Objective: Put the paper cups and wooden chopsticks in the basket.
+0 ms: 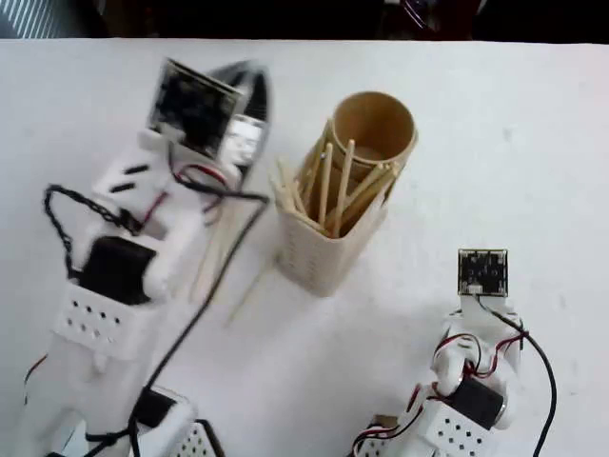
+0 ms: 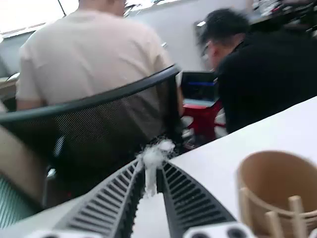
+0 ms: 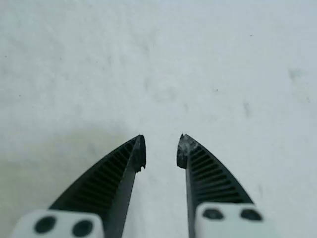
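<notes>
A cream perforated basket [image 1: 319, 252] stands mid-table. A brown paper cup [image 1: 373, 124] sits inside it with several wooden chopsticks [image 1: 328, 186] leaning in front of the cup. One loose chopstick [image 1: 249, 293] lies on the table by the basket's near left corner, and more lie beside the left arm [image 1: 217, 249]. My left gripper [image 1: 255, 86] is raised to the left of the basket, pointing to the far edge; its fingers [image 2: 151, 166] are shut with a bit of white fluff between the tips. The cup [image 2: 277, 183] shows beside it. My right gripper [image 3: 161, 148] hovers open over bare table.
The right arm [image 1: 476, 381] sits at the near right corner, away from the basket. A black cable [image 1: 205, 286] runs across the table between the left arm and the basket. A chair and seated people are beyond the far edge.
</notes>
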`<state>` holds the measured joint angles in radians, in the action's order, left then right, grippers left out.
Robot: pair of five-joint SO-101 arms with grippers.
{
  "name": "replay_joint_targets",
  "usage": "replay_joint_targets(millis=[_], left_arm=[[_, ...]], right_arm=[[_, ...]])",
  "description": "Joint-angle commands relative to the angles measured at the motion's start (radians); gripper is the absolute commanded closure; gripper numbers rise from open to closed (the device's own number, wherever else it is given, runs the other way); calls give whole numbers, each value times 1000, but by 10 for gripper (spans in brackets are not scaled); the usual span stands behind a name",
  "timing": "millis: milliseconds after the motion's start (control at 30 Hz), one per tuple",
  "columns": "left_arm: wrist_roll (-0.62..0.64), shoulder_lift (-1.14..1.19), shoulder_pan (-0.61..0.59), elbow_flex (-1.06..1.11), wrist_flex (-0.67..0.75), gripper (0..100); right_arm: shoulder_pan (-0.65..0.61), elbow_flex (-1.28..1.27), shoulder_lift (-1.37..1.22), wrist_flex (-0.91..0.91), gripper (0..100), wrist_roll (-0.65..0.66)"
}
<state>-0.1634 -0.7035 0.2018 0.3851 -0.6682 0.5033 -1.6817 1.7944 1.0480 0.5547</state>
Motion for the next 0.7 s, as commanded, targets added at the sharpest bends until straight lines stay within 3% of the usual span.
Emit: replay_joint_targets(millis=[0,100,200,367,533,667], left_arm=[[14,25,-231,137,-2,938],[6,157,-346,249,32,936],[6,386,-374,241,48,936],[-101,776,-372,29,-44,935],[-57,1003,-374,-215,-233,934],[-44,1075,-374,-265,-258,891]], right_arm=[[12,-9,8,-18,885,5],[12,-9,8,-18,885,5],[12,-9,8,-18,885,5],[12,-9,8,-18,885,5],[12,-9,8,-18,885,5],[12,-9,8,-18,885,5]])
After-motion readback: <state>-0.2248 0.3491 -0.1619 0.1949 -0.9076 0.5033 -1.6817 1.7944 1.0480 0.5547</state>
